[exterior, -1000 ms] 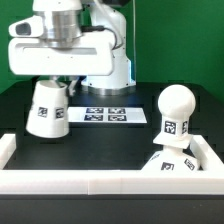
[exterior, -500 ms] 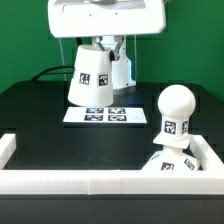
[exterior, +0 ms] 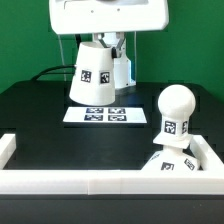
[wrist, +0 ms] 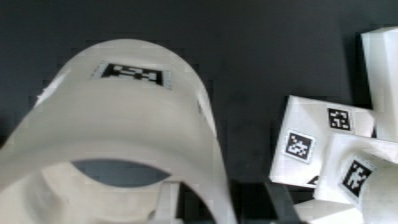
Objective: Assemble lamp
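Observation:
The white tapered shade [exterior: 90, 72] hangs in the air over the marker board [exterior: 104, 115], tilted, with a tag facing the camera. My gripper [exterior: 108, 42] is shut on its upper rim from above. In the wrist view the shade [wrist: 134, 120] fills much of the picture's left half, its wall between my gripper's [wrist: 222, 205] jaws. The round-headed bulb [exterior: 176, 108] stands upright on the base [exterior: 168, 166] at the exterior view's front right, apart from the shade.
White rails run along the front [exterior: 100, 183] and the left corner [exterior: 6, 147] of the black table; the base sits against them in the right corner. The base also shows in the wrist view [wrist: 338, 140]. A green wall stands behind.
The shade was hanging in the air at the exterior view's left a second ago. It has been carried right, over the marker board. Since half a second ago it has hardly moved.

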`<state>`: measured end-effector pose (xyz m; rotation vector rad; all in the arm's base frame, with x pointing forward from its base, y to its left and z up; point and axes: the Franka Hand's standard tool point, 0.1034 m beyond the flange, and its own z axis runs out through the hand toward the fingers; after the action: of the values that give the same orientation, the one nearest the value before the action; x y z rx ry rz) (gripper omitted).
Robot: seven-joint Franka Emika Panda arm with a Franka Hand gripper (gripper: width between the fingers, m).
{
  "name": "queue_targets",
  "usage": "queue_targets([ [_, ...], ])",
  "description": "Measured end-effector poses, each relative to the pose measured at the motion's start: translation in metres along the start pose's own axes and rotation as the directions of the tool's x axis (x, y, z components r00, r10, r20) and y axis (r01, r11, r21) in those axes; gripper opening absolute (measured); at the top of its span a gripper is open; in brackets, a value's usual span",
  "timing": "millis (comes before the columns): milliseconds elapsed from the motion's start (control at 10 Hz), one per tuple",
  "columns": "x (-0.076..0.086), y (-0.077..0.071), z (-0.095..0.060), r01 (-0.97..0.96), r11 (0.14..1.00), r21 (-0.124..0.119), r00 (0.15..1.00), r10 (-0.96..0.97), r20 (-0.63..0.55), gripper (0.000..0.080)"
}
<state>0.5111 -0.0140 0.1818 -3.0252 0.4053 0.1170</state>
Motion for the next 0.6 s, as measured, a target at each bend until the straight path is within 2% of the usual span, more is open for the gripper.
queue_targets([
  [300, 0.009, -0.048, -0.024, 0.027, 0.999, 0.030, 1.000, -0.027, -0.013, 0.0044],
  [600, 0.015, -0.093, -0.045, 0.016, 0.999, 0.043, 0.999, -0.015, -0.029, 0.0045],
])
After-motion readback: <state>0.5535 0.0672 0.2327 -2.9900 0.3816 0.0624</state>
